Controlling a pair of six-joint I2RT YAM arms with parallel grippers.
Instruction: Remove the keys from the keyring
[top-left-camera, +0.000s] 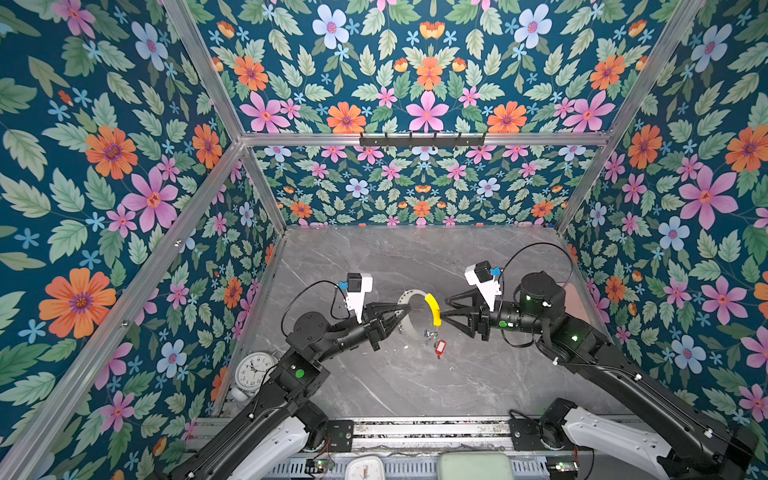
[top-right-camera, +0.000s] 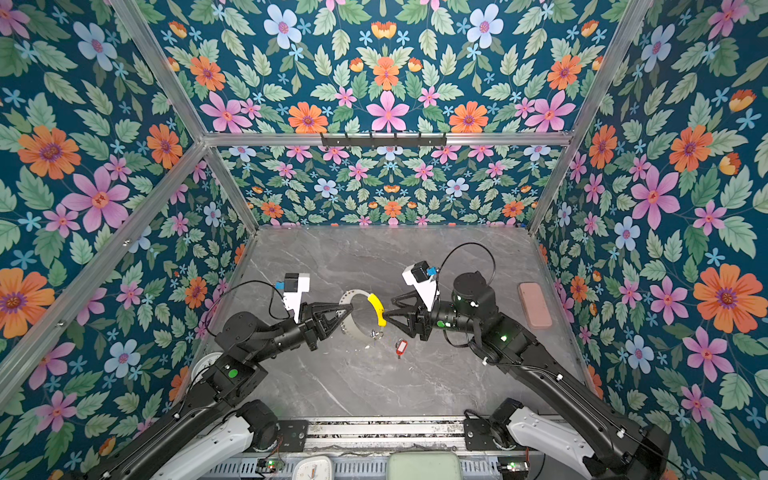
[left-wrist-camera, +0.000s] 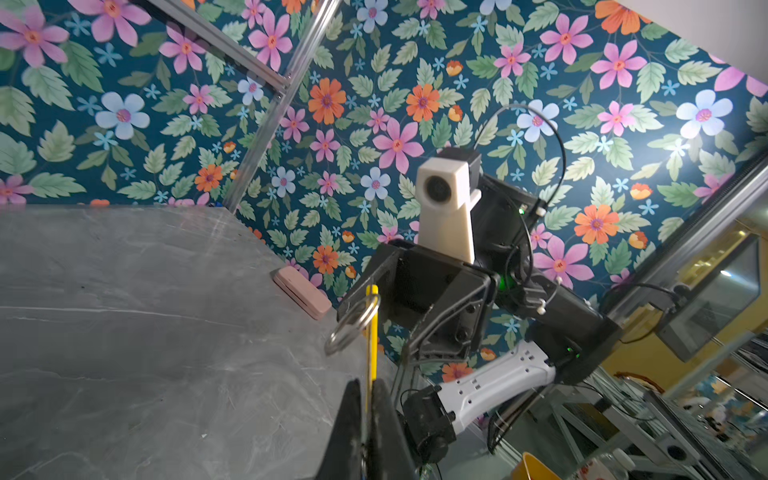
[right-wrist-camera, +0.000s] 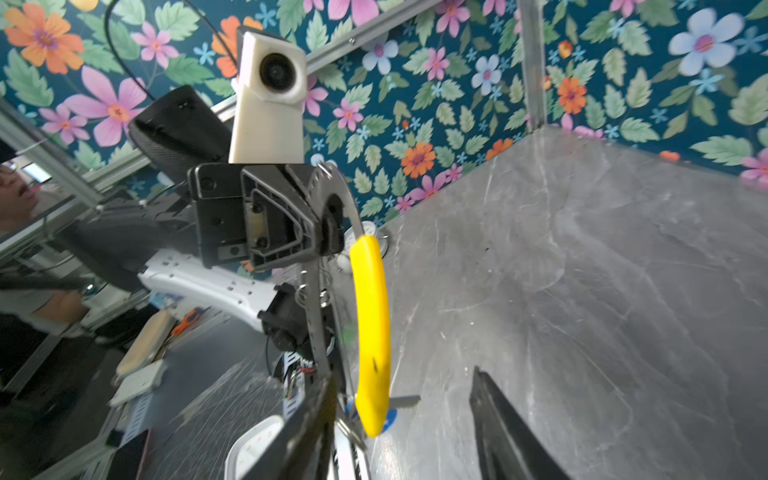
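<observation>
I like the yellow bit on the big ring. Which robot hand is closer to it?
Right. The right gripper has its jaws open around the end of the yellow section. The left gripper is shut on the grey side of the keyring, across the hoop.

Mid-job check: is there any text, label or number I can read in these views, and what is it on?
No text reads clearly in any view.
Round white clock: dial marks are too small to read.
Square white clock at the near edge: dial is cut off and unreadable.
Red key tag: too small to show any marking.
</observation>
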